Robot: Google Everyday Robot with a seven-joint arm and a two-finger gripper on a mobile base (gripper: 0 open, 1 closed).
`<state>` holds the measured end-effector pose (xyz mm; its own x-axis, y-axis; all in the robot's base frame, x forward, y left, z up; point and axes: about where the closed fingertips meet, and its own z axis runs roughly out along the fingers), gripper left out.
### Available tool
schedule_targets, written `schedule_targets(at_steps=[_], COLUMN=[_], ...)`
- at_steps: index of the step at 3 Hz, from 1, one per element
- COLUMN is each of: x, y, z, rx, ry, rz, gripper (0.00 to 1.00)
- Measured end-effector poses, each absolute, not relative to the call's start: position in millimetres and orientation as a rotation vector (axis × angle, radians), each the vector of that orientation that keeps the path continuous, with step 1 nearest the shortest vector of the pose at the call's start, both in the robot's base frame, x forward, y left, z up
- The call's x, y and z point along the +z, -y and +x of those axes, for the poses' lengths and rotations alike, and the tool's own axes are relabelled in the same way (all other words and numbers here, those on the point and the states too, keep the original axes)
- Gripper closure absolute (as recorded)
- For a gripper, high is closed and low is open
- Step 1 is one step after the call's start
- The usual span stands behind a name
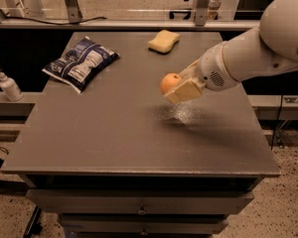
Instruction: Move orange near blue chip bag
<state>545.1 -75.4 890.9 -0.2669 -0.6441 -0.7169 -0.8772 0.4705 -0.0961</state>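
Observation:
The orange [169, 82] is a small round glossy fruit held in my gripper [175, 87], lifted clear above the grey table [114, 133] right of its middle. The gripper comes in from the right on a thick white arm [253, 48] and is shut on the orange, with one pale finger [185, 91] across its lower right side. The blue chip bag [81, 62] lies flat at the table's back left, crinkled dark blue foil with white print, well to the left of the orange.
A pale yellow sponge [164, 40] lies at the table's back middle. A white pump bottle [9, 85] stands on a lower shelf left of the table. Drawers sit under the table's front edge.

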Motion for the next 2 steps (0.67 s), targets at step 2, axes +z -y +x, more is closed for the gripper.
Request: schedule_targets(at_steps=[2], x=[888], y=[17], z=[567], rx=[0.485], ry=[-1.918], rz=[-1.283], gripper=[1.00])
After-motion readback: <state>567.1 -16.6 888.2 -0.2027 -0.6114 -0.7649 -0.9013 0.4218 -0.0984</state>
